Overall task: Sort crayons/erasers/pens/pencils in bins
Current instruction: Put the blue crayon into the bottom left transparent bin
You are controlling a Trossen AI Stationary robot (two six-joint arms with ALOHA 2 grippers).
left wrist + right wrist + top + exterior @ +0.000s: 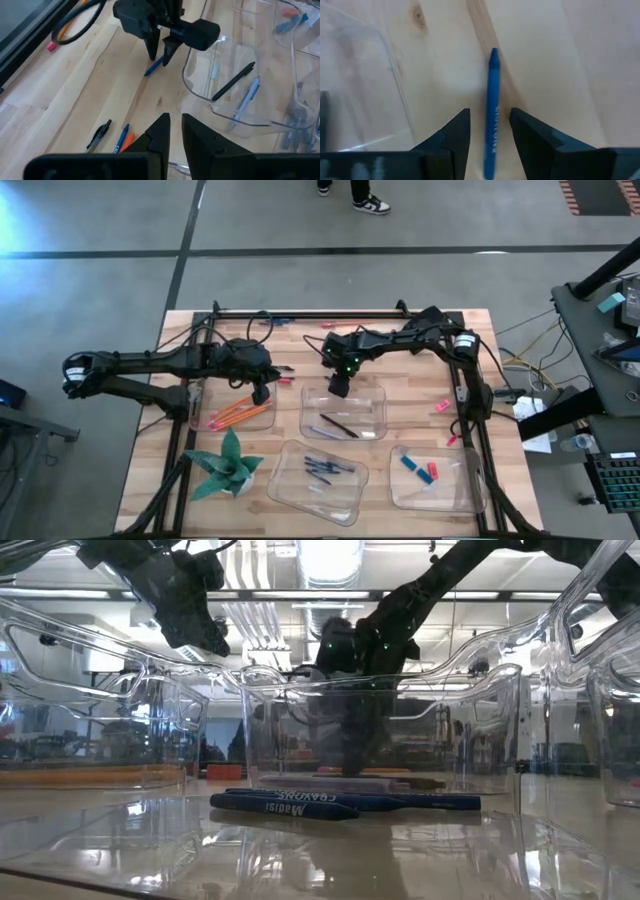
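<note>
The left tool (pixel 262 392) is hanging over the far edge of the leftmost bin (pixel 200 418), at about nine o'clock on the bench (pixel 420 405); its fingers (pixel 161 131) are sitting nearly pressed together with only a thin gap, pinching nothing. Orange and red pencils (pixel 236 415) are lying slanted inside that bin. At seven o'clock a green paper plant (pixel 228 465) is standing. Toward six o'clock, a bin (pixel 285 485) is holding dark blue crayons (pixel 327 469).

The right tool (pixel 339 386) is pointing down near the bench's middle, just beyond the far rim of the center bin (pixel 375 392), its fingers (pixel 454 134) spread with a blue crayon (pixel 493 107) lying on the wood between them; whether they are touching it I cannot tell. That center bin is carrying a black pen (pixel 339 425). At four o'clock, the last bin (pixel 460 490) is containing blue and red erasers (pixel 421 470). A pink eraser (pixel 442 404) is lying loose at three o'clock.
</note>
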